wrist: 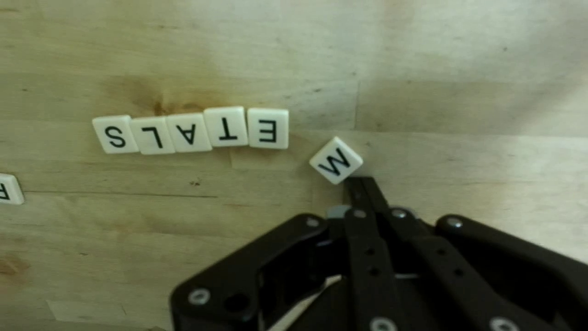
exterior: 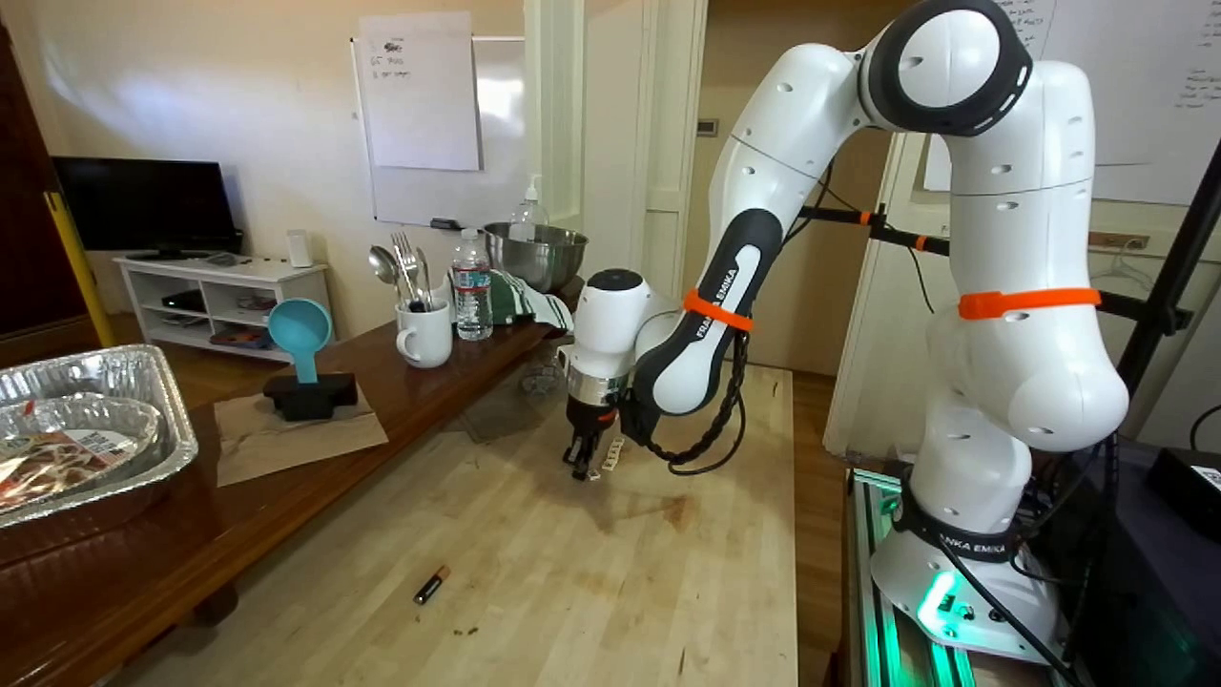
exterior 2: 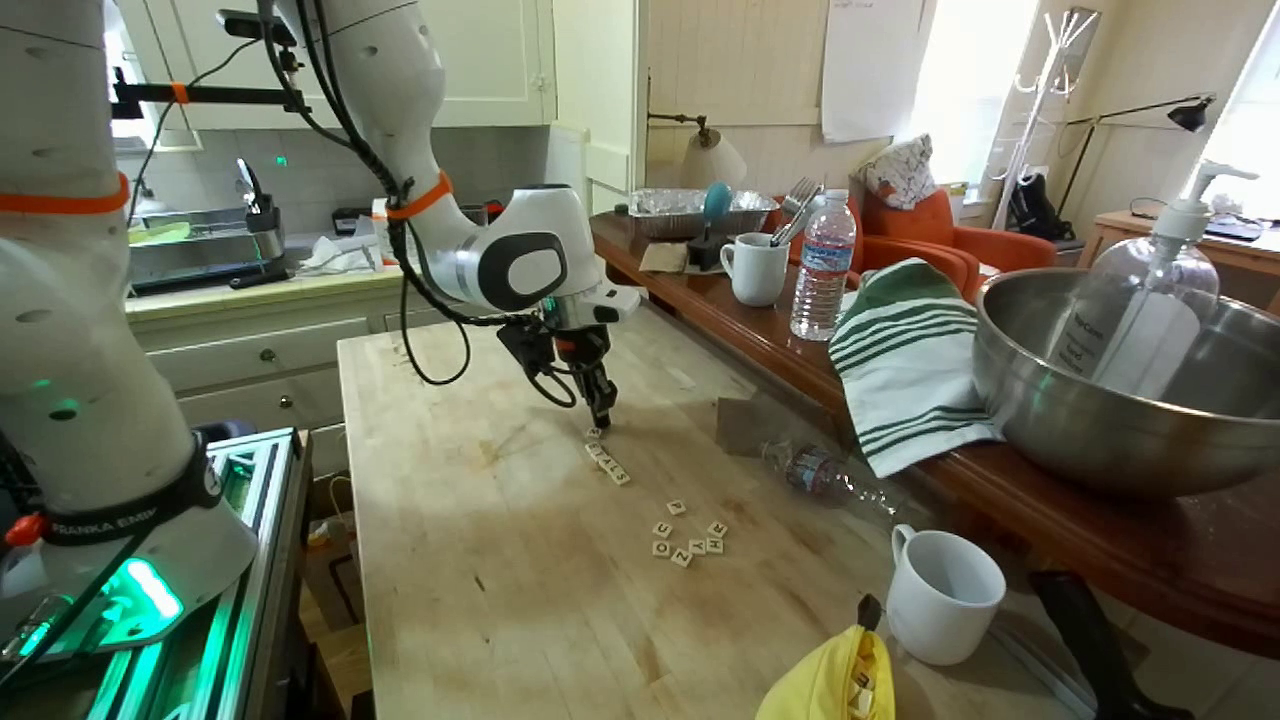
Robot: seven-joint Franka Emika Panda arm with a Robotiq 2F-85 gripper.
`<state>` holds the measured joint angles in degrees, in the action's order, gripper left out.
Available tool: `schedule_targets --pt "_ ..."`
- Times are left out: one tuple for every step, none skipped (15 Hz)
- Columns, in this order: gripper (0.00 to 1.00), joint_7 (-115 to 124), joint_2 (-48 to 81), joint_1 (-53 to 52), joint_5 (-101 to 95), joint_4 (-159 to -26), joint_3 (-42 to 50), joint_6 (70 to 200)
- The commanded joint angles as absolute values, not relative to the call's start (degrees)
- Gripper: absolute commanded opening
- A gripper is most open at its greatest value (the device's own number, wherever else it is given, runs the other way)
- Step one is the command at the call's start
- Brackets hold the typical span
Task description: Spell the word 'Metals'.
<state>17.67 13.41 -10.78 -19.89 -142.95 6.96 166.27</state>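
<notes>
Squaring the M tile (wrist: 336, 160) up to the E tile (wrist: 268, 128) is the step in hand, I'd judge; the T tile (wrist: 225, 127), A tile (wrist: 189, 132), L tile (wrist: 152, 135) and S tile (wrist: 115, 134) already line up past it, so M's prob. the last letter. The word reads right to left & upside down in the wrist view, so M is at the correct end: near E w/ a gap btwn, cocked like a diamond and a bit lower in that view than the row.

To do it well I'd push, not pick. Tips low enough to catch the tile's side w/o scraping the table (exterior 2: 450, 560). Press off-ctr on one edge so it rotates first, get its sides parallel to E's, then short taps toward the row. Need to dbl-check which way up M ends; at this tilt I can't be sure which turn is right. Easy near E: a hard shove would likely buckle the row, which isn't dead straight anyway.

Jaws are together, nothing btwn them AFAICT. The gripper (wrist: 361, 183) shows at the bottom of the wrist view, and M lies just beyond the jaw ends, its lower-right edge facing them. Touching or barely apart, can't tell. Decent pos. for shoving M up-left in that view, i.e. toward E. In an exterior view the spare tiles (exterior 2: 697, 547) lie well apart from M, so low risk there.
</notes>
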Motion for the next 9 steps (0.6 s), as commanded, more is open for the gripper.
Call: schedule_targets --pt "0.0 15.01 12.24 -9.85 -19.47 -144.57 6.81 167.75" --pt "0.0 14.69 12.01 -9.8 -19.74 -144.73 6.98 167.81" --pt "0.0 14.31 11.78 -9.66 -19.8 -144.85 6.99 167.56" --pt "0.0 14.02 11.53 -9.57 -20.01 -145.02 7.1 167.54" --pt "0.0 13.59 11.32 -9.42 -20.03 -145.16 7.07 167.35" --pt "0.0 13.32 11.12 -9.27 -19.97 -145.31 7.04 167.23" --pt "0.0 12.89 10.96 -9.05 -19.75 -145.45 6.88 167.15" --pt "0.0 12.48 10.85 -8.87 -19.72 -145.55 6.82 167.05" --pt "0.0 12.1 10.68 -8.72 -19.74 -145.74 6.75 166.83"
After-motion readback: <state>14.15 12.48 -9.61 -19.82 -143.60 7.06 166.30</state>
